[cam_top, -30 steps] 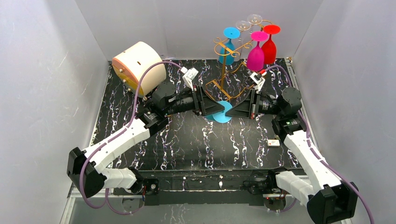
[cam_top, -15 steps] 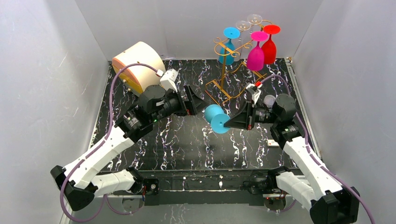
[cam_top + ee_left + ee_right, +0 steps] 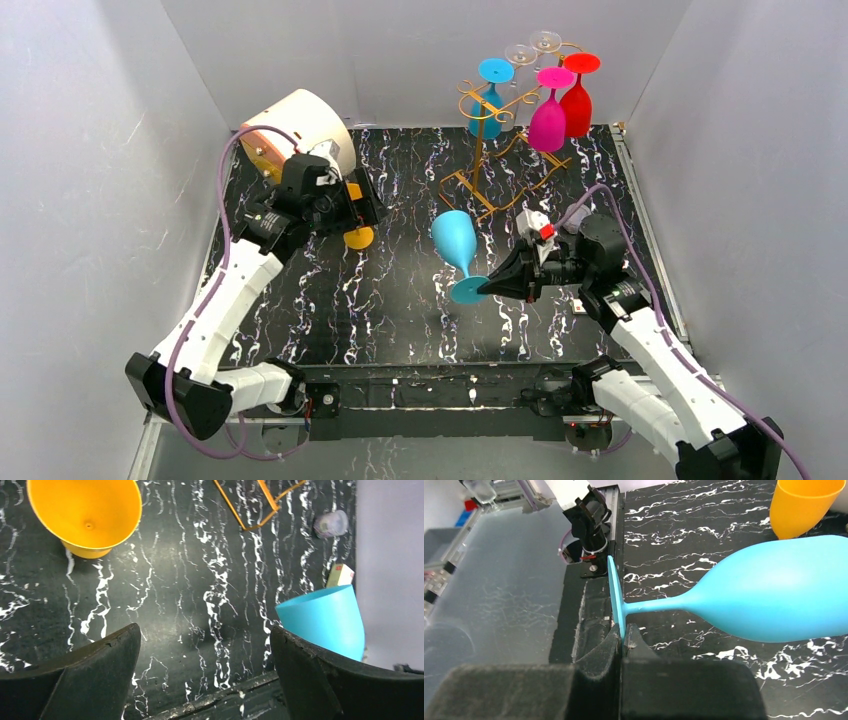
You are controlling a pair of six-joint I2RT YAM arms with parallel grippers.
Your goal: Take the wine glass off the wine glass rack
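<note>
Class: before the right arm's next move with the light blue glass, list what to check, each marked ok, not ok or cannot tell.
1. Right gripper shut on the foot of the light blue wine glass: ok.
2. Left gripper open, apart from glass: ok.
3. Glass free of the wine glass rack: ok.
4. Glass upright: not ok, tilted.
5. Orange cup apart from glass: ok.
6. Grip firm: cannot tell.

Through my left wrist camera the left end effector (image 3: 204, 632) is spread wide. Its two black fingers (image 3: 100, 672) sit at the bottom corners, with only the black marbled surface (image 3: 200, 580) between them. An orange glass (image 3: 85, 515) stands mouth-up at upper left. The blue wine glass (image 3: 325, 620) shows its bowl just beyond the right-hand finger — I cannot tell whether they touch. A gold corner of the wine glass rack (image 3: 245, 527) crosses the top.
</note>
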